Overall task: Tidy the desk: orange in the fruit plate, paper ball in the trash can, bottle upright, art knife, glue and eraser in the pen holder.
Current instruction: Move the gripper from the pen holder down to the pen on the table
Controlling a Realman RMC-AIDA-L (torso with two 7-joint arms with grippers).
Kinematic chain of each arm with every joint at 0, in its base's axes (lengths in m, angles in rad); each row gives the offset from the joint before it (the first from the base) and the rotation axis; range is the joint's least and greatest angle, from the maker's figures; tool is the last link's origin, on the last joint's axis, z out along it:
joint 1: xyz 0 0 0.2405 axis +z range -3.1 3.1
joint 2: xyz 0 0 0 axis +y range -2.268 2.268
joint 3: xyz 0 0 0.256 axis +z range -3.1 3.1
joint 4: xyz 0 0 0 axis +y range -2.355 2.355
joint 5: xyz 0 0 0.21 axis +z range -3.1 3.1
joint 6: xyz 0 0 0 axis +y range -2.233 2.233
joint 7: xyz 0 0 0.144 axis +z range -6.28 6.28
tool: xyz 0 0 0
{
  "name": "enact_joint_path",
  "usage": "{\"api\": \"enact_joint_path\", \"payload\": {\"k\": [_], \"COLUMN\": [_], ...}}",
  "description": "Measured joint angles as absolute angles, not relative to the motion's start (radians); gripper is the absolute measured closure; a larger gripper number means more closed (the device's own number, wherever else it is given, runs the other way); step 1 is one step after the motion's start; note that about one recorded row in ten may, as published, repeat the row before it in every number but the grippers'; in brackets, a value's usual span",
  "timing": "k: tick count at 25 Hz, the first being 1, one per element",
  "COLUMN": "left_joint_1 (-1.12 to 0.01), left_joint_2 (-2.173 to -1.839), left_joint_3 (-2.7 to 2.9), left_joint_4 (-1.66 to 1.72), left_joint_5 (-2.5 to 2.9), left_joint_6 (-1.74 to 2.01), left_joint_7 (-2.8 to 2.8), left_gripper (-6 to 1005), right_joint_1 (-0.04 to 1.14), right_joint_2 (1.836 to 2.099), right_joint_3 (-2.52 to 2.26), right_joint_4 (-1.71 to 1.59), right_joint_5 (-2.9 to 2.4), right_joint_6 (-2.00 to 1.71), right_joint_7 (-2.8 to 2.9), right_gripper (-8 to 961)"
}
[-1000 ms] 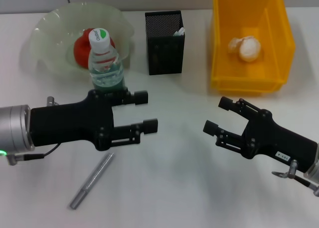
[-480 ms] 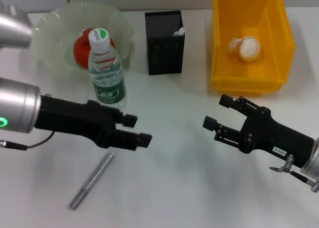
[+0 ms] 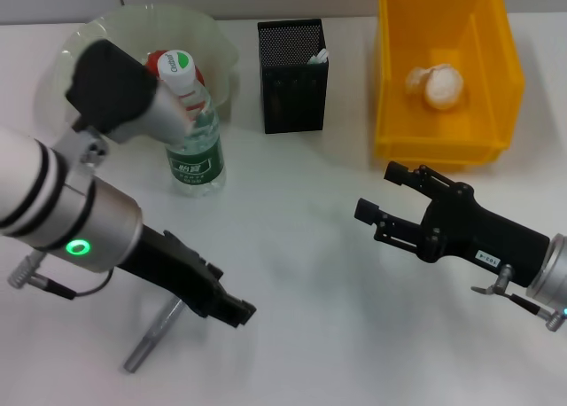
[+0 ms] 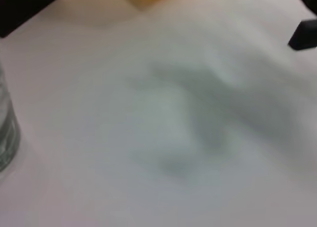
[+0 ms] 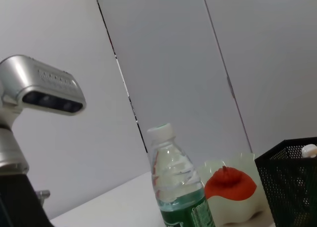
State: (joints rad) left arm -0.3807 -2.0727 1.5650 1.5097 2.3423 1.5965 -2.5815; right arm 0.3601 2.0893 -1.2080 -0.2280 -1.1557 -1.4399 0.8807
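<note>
The clear bottle [image 3: 196,145] with a green label stands upright by the pale green fruit plate [image 3: 215,44]. The orange [image 5: 229,182] lies in the plate, mostly hidden by my left arm in the head view. The silver art knife [image 3: 144,346] lies on the table at the near left. My left gripper [image 3: 232,309] points down just above the knife's far end. My right gripper [image 3: 379,191] hovers open and empty at the right. The paper ball [image 3: 438,85] lies in the yellow bin [image 3: 443,149]. The black mesh pen holder [image 3: 292,78] holds a white item [image 3: 321,56].
The bottle [image 5: 177,187], plate [image 5: 237,213] and pen holder [image 5: 292,180] also show in the right wrist view. The left wrist view shows bare white table [image 4: 163,138] and the bottle's edge [image 4: 7,138]. Bare table lies between the two grippers.
My left arm has left the upright bottle, swung toward the near side and turned down over the art knife. The right gripper has barely moved.
</note>
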Motion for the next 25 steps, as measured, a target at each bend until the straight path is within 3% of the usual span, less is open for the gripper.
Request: {"api": "enact_joint_path", "payload": {"k": [13, 25], "left_joint_1": [-0.404, -0.442], "left_joint_2": [-2.077, -2.076], "left_joint_3": [1.679, 1.677], "left_joint_4": [1.582, 1.522], "left_joint_5": [2.514, 2.532], "left_joint_6": [1.591, 1.589], "left_joint_7": [-2.755, -2.764], "left_gripper": [317, 316], "right_joint_1": [0.417, 0.389], "right_joint_2": [2.091, 2.086], "right_joint_3": [-1.209, -1.283], "right_joint_4": [-0.184, -0.137], "right_joint_5": [-1.135, -1.180], "right_joint_6": [-1.401, -1.495], "right_joint_7": [0.879, 0.627], "right_gripper": [129, 130]}}
